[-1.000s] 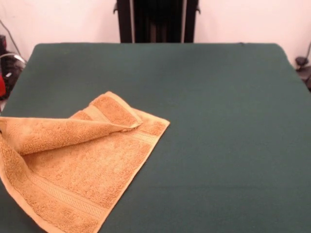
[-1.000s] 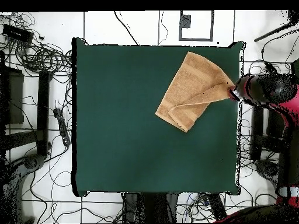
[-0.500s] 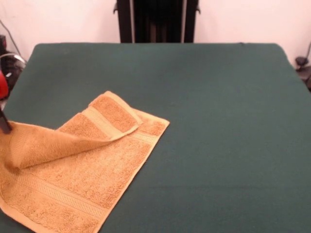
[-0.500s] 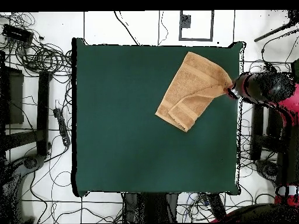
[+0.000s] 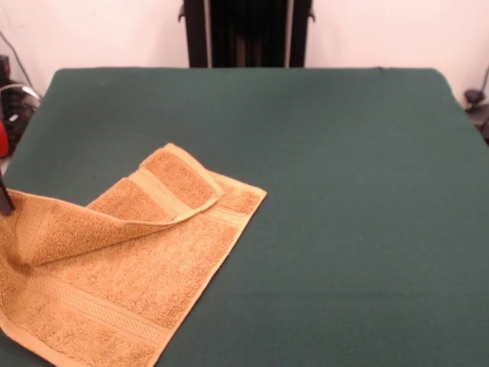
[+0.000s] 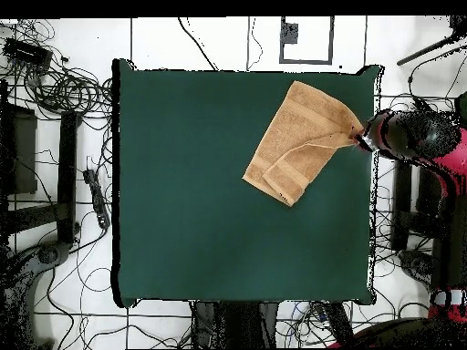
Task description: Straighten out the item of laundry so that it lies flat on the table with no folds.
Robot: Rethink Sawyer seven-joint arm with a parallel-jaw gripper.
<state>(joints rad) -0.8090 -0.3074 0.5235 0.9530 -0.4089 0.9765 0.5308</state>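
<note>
Green table (image 6: pixel 201 200); folded towel's (image 6: pixel 301 137) corner seemingly at gripper (image 6: pixel 363 141).

My gripper (image 5: pixel 4 200) shows only as a dark tip at the picture's left edge, touching the golden-orange towel's (image 5: pixel 130 264) lifted corner; one flap lies folded over on the green table (image 5: pixel 351 191).

The red and black arm (image 6: pixel 429 146) reaches in from the table's right edge in the overhead view, its gripper (image 6: pixel 362 139) low at that edge. From the front only a dark tip (image 5: pixel 4 197) shows.
</note>
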